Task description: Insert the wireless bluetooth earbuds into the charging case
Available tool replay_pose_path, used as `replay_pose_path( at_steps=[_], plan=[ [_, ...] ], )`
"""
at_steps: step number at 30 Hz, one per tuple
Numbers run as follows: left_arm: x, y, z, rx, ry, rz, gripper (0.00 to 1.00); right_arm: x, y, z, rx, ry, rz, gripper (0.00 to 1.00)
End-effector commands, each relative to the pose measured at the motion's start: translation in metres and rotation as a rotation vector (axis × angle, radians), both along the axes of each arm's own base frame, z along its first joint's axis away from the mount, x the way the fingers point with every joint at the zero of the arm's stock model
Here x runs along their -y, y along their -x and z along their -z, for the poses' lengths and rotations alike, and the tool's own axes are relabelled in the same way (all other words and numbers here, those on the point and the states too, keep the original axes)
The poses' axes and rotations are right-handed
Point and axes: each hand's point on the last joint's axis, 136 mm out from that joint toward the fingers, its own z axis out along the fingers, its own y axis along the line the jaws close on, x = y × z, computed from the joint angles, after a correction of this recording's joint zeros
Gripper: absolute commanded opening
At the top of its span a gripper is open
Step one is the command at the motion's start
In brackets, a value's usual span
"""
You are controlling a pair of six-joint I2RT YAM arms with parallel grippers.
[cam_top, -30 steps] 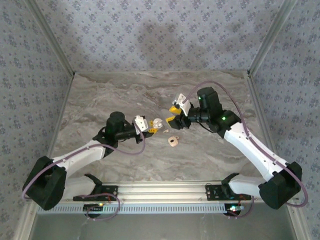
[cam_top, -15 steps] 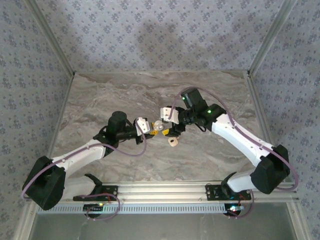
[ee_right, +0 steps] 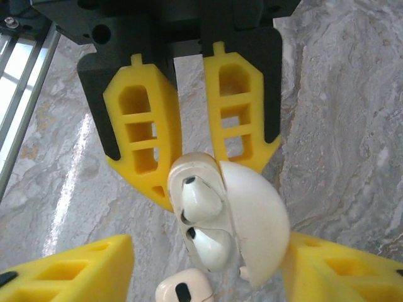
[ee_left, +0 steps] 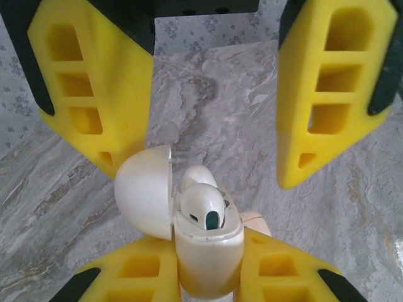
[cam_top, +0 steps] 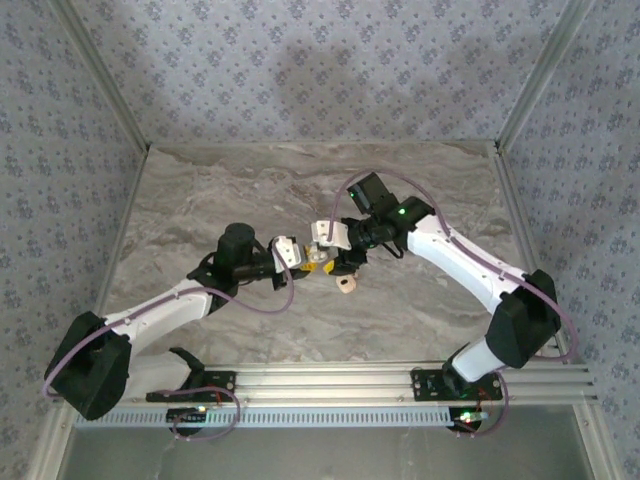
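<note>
Against a second ago: we find the left arm (cam_top: 170, 305) where it was. The left gripper (ee_left: 204, 242) stays clenched on the lower body of the charging case (ee_left: 208, 258), holding it upright above the table (cam_top: 200, 200). The lid (ee_left: 145, 192) is swung open to the left in the left wrist view. Both earbuds (ee_left: 203, 204) sit side by side in the case, stems down.

The right arm (cam_top: 470, 265) has swung in from the right. The right gripper (ee_right: 211, 242), well apart from the case a second ago, now stands right at it. Its fingers (ee_right: 69, 270) are spread, one on each side of the case, grasping nothing. We cannot tell whether the finger nearest the lid touches it.

Room: bare marble runs left, right and back to the wall (cam_top: 300, 70). The rail (cam_top: 330, 378) bounds the near edge, well apart from both grippers.

Nearby: a tan rounded piece (cam_top: 345, 284) lies on the table just on the near side of the grippers, in the same spot as before. In the right wrist view it sits directly under the case. We cannot tell whether they touch.
</note>
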Motion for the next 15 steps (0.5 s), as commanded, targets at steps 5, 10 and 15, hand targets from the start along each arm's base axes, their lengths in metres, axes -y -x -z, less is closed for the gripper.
replay_pose_path(
  at_steps=[5, 10, 15],
  plan=[
    [0.001, -0.01, -0.014, 0.049, 0.021, -0.026, 0.14, 0.019, 0.036, -0.014, -0.057, -0.008, -0.062, 0.55],
    [0.0, -0.008, -0.016, 0.052, 0.024, -0.025, 0.14, 0.017, 0.02, -0.029, 0.0, -0.1, 0.0, 0.54],
    [0.0, -0.007, -0.02, 0.058, 0.033, -0.023, 0.14, 0.008, -0.009, -0.035, 0.131, -0.124, 0.053, 0.54]
  ],
)
